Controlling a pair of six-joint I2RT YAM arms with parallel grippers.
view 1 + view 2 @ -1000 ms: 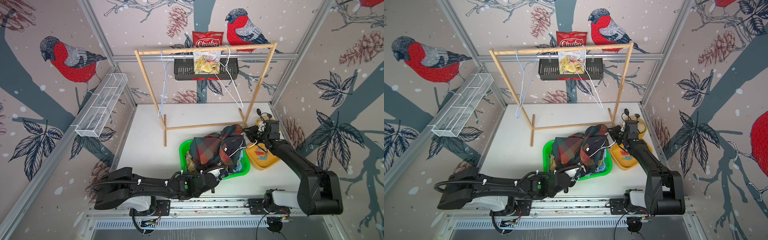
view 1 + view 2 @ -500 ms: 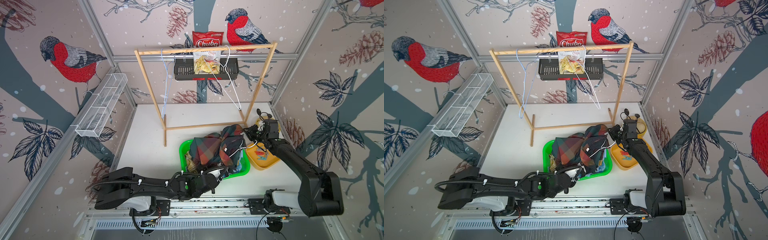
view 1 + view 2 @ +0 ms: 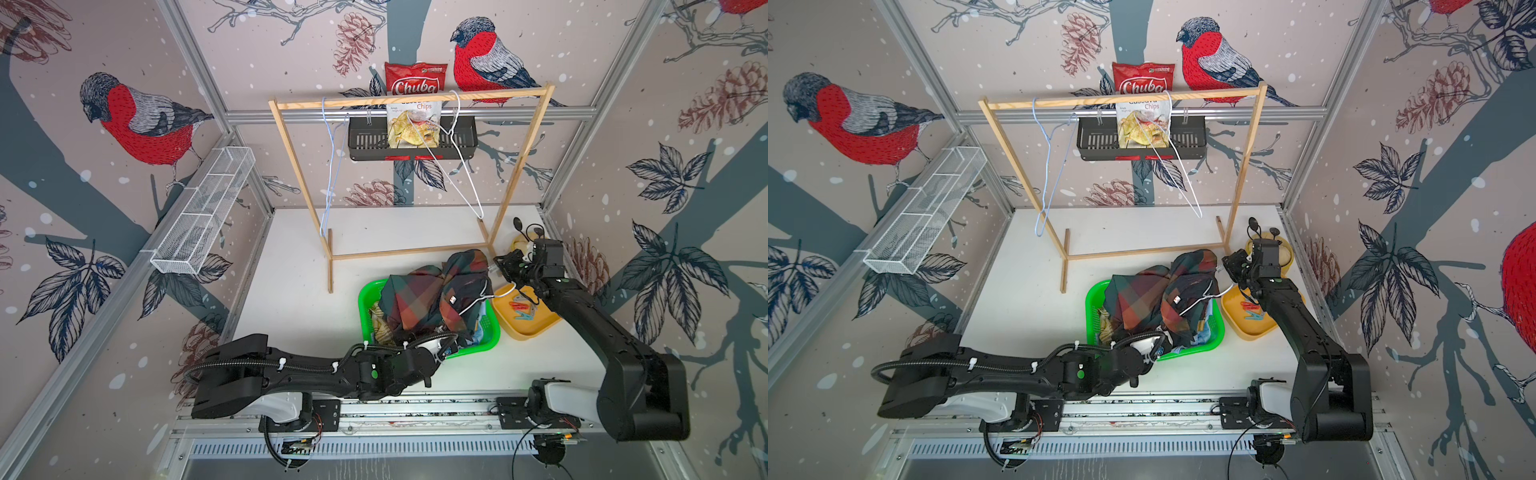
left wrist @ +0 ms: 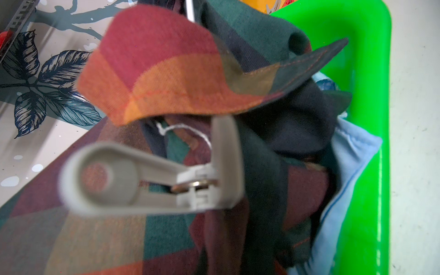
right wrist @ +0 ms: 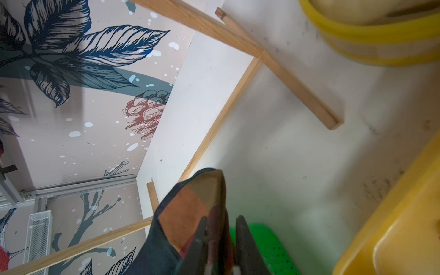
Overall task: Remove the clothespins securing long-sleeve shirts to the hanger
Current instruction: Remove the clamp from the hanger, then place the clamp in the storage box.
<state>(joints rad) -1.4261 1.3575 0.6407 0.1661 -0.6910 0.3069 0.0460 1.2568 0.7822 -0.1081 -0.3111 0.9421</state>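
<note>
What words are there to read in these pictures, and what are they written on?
"Chuba": on the red top of the plastic snack bag in the black slotted basket.
"Chips": on that bag's white part.
Smaller print there: too small to read.
No other writing readable.

A lab robot cell: aluminium frame posts (image 3: 193, 54), bird-print wall panels (image 3: 83, 208), two arms (image 3: 307, 370) mounted on a rail (image 3: 415, 409) at a white desk (image 3: 291, 282)

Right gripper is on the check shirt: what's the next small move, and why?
Probably open the right gripper and let go: it pinches a fold of the check shirt, heaped in the green basket over the white hanger, and a grey clothespin shows against it. Opening would free that fold.
</note>
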